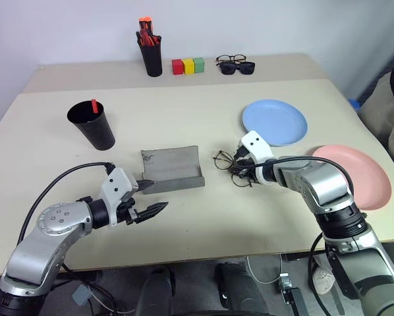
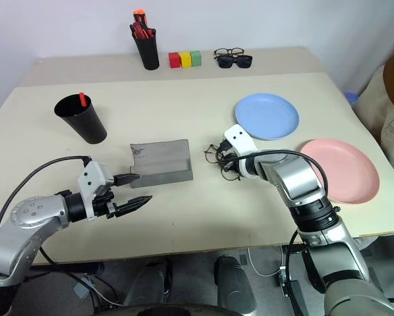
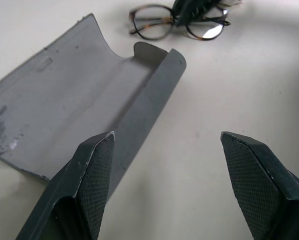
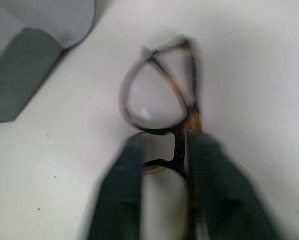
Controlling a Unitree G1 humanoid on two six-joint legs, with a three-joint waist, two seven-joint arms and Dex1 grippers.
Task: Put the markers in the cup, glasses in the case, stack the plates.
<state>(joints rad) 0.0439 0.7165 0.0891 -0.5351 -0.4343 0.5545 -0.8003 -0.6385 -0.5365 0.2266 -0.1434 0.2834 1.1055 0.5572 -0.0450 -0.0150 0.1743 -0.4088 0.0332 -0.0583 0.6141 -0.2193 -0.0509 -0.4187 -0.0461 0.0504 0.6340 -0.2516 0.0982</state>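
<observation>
The right gripper (image 4: 164, 200) is at the bridge of the glasses (image 4: 162, 107), probably to carry them to the open case (image 1: 172, 170).

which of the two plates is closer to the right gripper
The light blue plate. It lies just beyond the right gripper; the pink plate sits farther off, near the table's right edge.

Right gripper (image 4: 164, 165) blurred in the right wrist view; whether its fingers clamp the glasses (image 4: 159, 100) cannot be determined. Near lens partly hidden behind those fingers. Case (image 4: 24, 65) cut off by the frame edge there. Marker (image 1: 93, 105) mostly hidden inside the cup (image 1: 95, 128). A person at the right edge is cut off.
</observation>
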